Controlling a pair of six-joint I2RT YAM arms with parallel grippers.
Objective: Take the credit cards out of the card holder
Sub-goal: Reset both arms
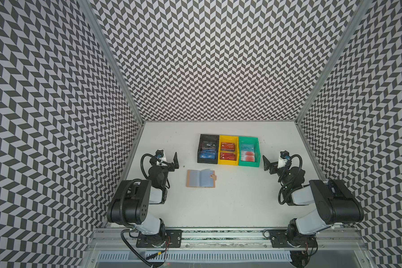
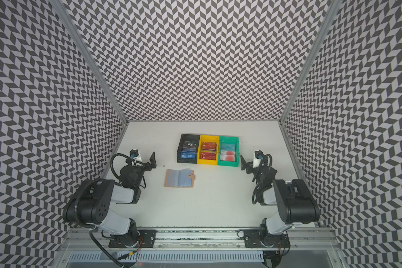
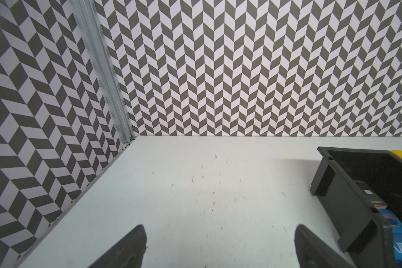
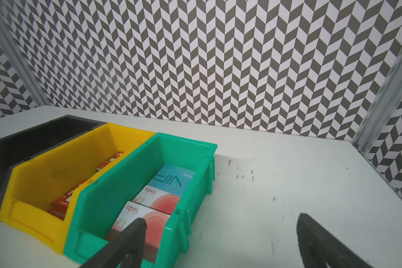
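Arms (image 1: 135, 199) (image 1: 330, 204) bent, tools (image 3: 219, 229) (image 4: 221, 222) agape

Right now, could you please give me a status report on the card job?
Left gripper, right gripper open, empty. Card holder lying open, sleeves look empty. Credit cards in bins. No obstruction seen.

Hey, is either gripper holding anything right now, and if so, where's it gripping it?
Nothing is held. The left gripper and the right gripper both stand open and empty; the card holder lies open, apart from both.
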